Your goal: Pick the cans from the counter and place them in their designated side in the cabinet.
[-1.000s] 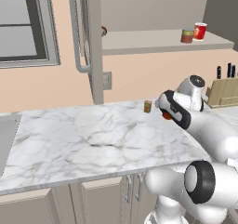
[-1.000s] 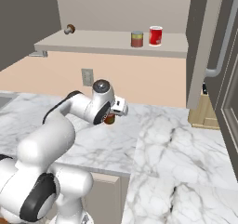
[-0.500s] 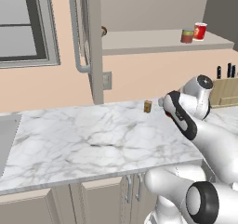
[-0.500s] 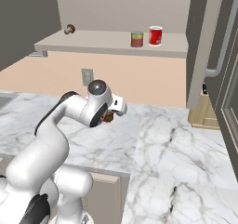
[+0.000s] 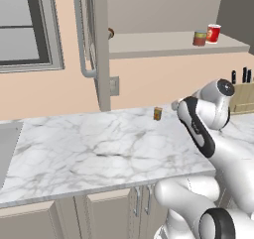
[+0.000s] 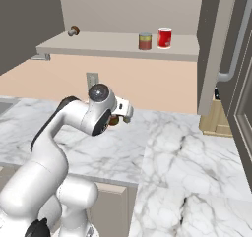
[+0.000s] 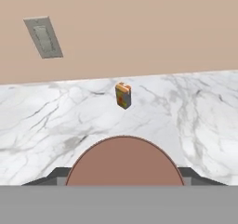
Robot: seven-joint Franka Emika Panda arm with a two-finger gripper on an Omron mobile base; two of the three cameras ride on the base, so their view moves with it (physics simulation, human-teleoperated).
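Between pincer (image 7: 124,179) tips, dark red can (image 7: 124,161)

Readable text: none on any item.
Shelf cans (image 6: 144,41): labels show colour patches only, no legible letters.
Small box on surface (image 7: 123,95): orange-green markings, too small to read.

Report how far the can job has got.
Done: the shorter can with the teal top already stands on the cabinet shelf, beside the bright red can. In hand: the claw is closed on the dark red can, over the counter. Left: carry that can up and set it on its side of the shelf.
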